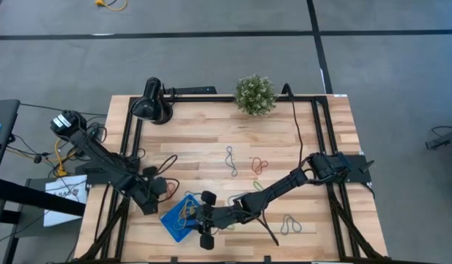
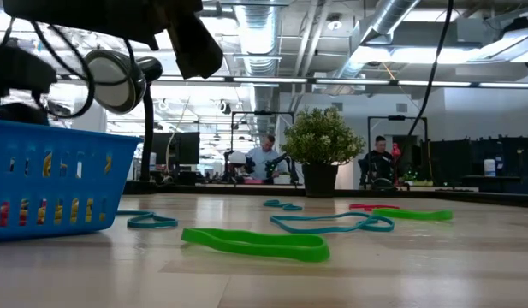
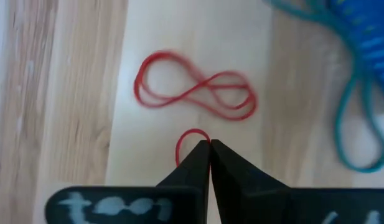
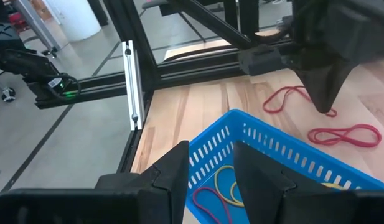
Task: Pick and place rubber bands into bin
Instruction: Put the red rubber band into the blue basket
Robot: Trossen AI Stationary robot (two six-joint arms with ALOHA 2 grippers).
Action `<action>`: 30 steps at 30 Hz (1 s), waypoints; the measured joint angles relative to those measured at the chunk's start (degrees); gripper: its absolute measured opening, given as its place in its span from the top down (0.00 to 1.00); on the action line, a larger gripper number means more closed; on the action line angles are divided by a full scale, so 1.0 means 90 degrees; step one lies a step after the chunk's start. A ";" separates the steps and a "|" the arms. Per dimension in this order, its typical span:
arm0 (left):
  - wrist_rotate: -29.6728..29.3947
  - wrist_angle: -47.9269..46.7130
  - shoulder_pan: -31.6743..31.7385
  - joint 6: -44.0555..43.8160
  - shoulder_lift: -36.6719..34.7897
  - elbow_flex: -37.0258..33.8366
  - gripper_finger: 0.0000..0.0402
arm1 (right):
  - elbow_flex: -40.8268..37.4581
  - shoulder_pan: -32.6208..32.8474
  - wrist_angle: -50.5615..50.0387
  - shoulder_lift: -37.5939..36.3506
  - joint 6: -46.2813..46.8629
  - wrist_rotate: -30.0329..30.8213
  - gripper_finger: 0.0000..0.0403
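Thin red loop [image 3: 190,140], seemingly pinched

No readable text, label, brand, number or sign anywhere. Only blurred pale marks on the left gripper [image 3: 209,149] body, too smeared to make out, and illegible printing on a white sheet [image 1: 64,196] left of the table.
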 joint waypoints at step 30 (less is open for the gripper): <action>-0.2169 -0.1275 -0.1084 0.0980 0.0316 0.3440 1.00 | 0.0002 0.0346 -0.2964 -0.0323 0.1967 -0.0973 0.71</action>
